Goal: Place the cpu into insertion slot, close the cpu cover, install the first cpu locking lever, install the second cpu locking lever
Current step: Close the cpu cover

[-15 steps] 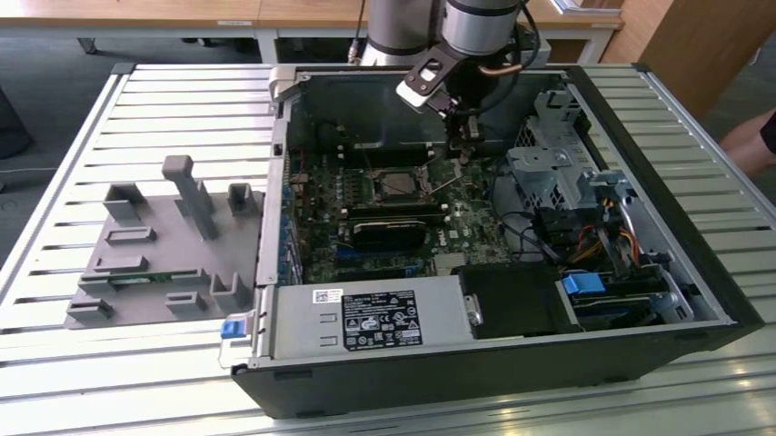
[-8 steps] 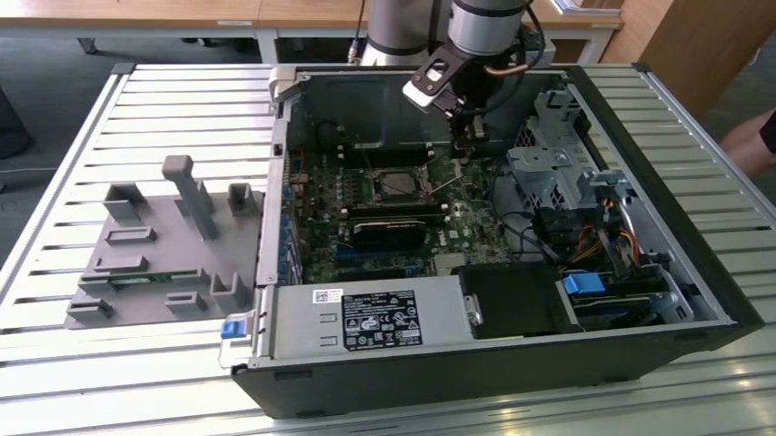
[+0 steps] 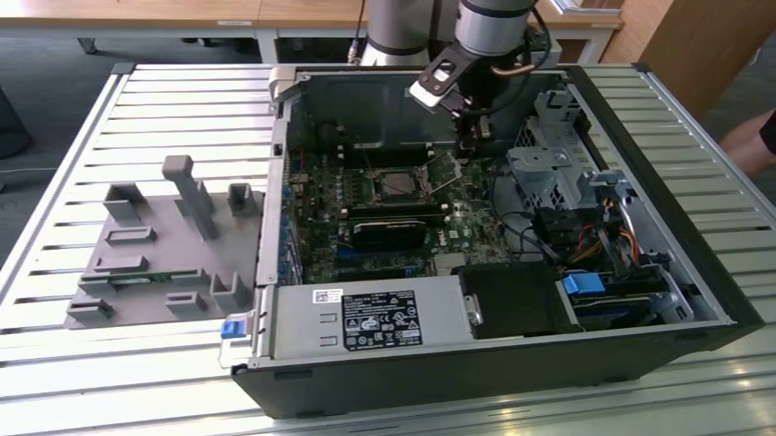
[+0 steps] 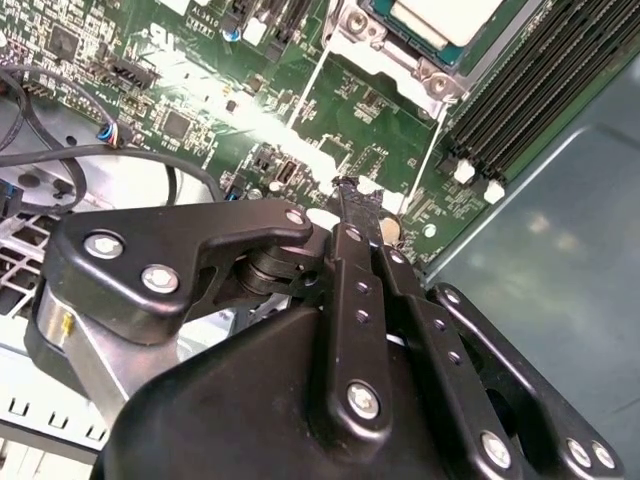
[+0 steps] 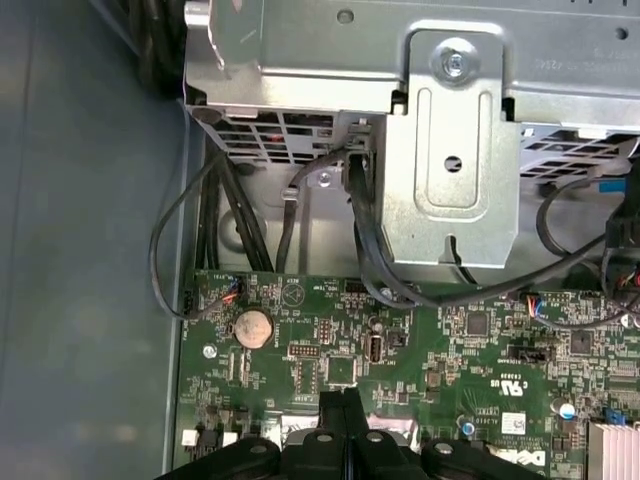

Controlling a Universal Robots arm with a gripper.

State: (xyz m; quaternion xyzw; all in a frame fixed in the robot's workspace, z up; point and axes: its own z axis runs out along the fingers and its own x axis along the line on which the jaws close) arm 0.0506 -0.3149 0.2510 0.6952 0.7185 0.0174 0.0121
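The cpu [image 4: 445,18] shows its pale metal face inside the insertion slot [image 3: 376,186] on the green board. The silvery cpu cover [image 4: 430,68] still stands open beside it. Its two thin metal side arms [image 4: 303,105] [image 4: 432,150] run out from the socket's corners toward my fingers. My gripper [image 3: 473,145] hangs over the board just to the exterior view's right of the socket. Its black fingers [image 4: 345,215] are pressed together, also in the first wrist view [image 5: 342,400]. I see nothing between them, and the tip stands close to the arms' ends.
The open computer case [image 3: 679,272] encloses the board. A metal drive cage [image 5: 450,150] with black cables [image 5: 360,230] stands right beside my gripper. A long black module [image 3: 388,227] lies in front of the socket. Memory slots [image 4: 530,90] flank it. A grey fixture [image 3: 170,245] sits on the slatted table.
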